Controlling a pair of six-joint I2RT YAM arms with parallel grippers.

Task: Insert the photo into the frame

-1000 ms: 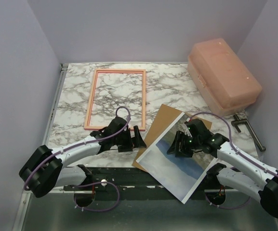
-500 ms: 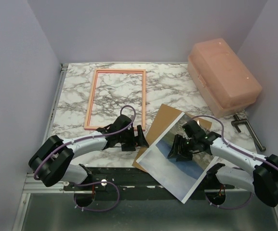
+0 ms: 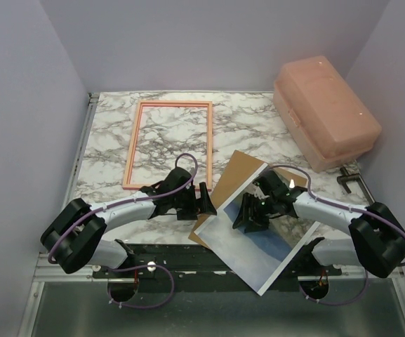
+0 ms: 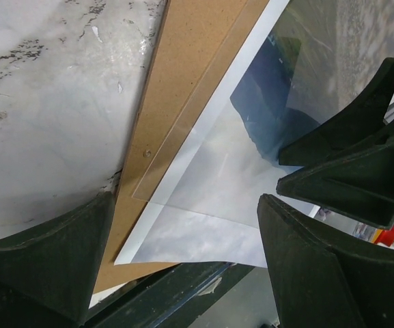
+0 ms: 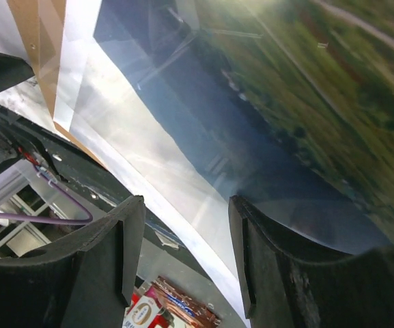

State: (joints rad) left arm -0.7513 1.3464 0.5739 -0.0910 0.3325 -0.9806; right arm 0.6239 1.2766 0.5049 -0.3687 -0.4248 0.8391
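Pink frame [image 3: 168, 144] lies flat on the marble table [image 3: 251, 119] at the left, then our left gripper [image 3: 201, 202] hovers spread wide beside the brown backing board [image 3: 234, 172], and the photo [image 3: 262, 246] lies picture-up across that board, under our right gripper [image 3: 250, 216], fingers parted.

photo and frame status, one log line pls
photo: face up on board | frame: empty, far left | left hand: open, beside photo | right hand: open, over photo
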